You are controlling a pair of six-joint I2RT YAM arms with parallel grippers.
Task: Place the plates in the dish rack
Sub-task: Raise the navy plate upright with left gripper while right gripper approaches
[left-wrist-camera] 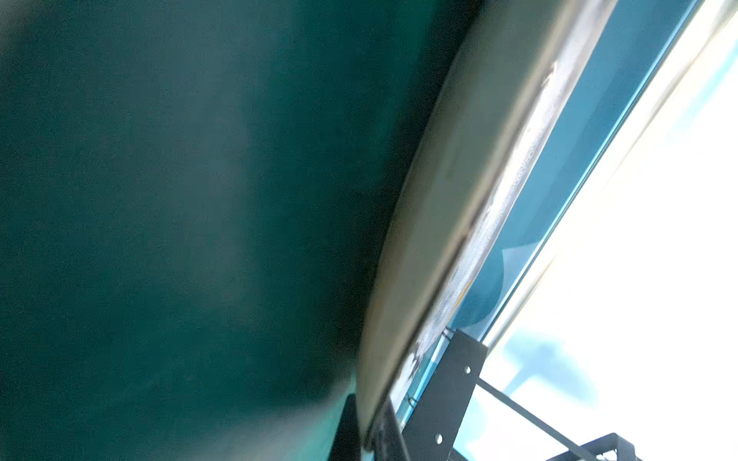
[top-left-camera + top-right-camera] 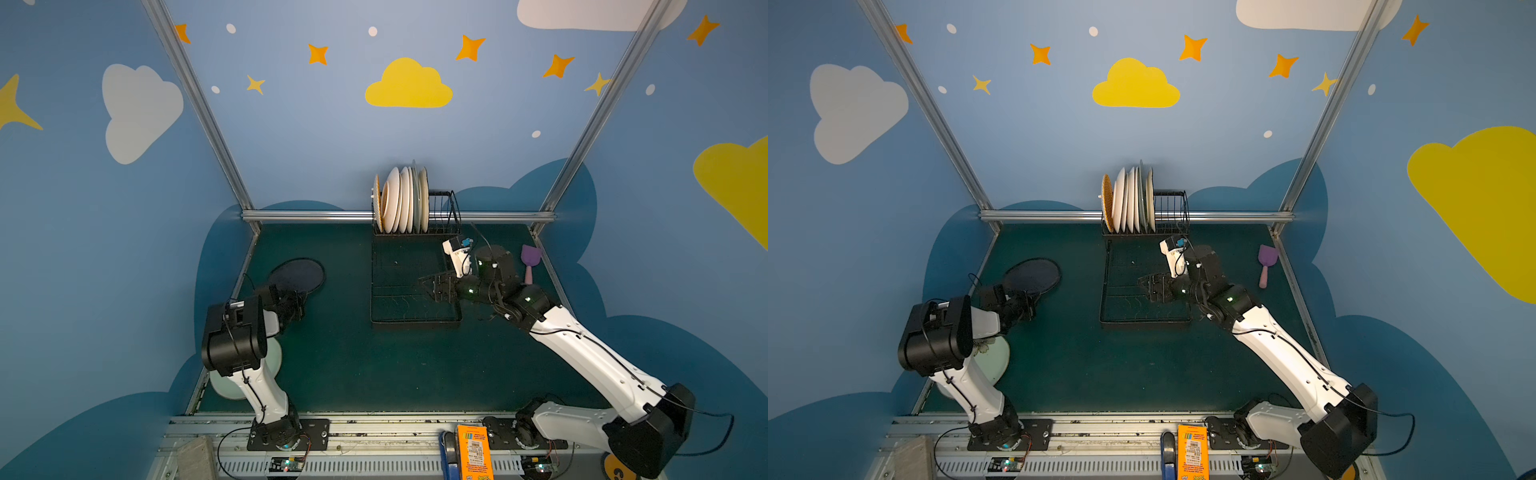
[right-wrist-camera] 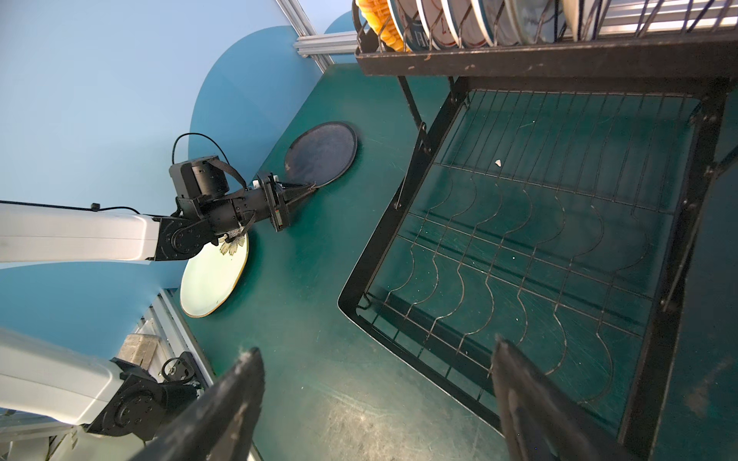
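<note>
Navy round dinner plate (image 2: 297, 274) flat on the dark green table mat (image 2: 353, 365) in both top views, left of the black wire dish rack (image 2: 415, 322) and well apart from it. Left gripper (image 2: 300, 298) pinched shut on its near rim, plainly the nearer arm. Right gripper (image 2: 424, 283) spread wide over the rack's flat tray, holding nothing. Row of upright pale plates (image 2: 401, 199) in the raised basket, with free slots to their right. Mint round plate with a flower outline (image 2: 232, 386) half under the left arm: 2 plates not yet racked.

Left wrist view: blurred, with a plate rim (image 1: 439, 199) running edge-on into the closed fingers (image 1: 347, 435).

Right wrist view: empty fingers (image 3: 239, 399) wide apart above the tray's corner. Bare mat between navy plate and rack, probably room enough to lift, tip upright and carry across.
</note>
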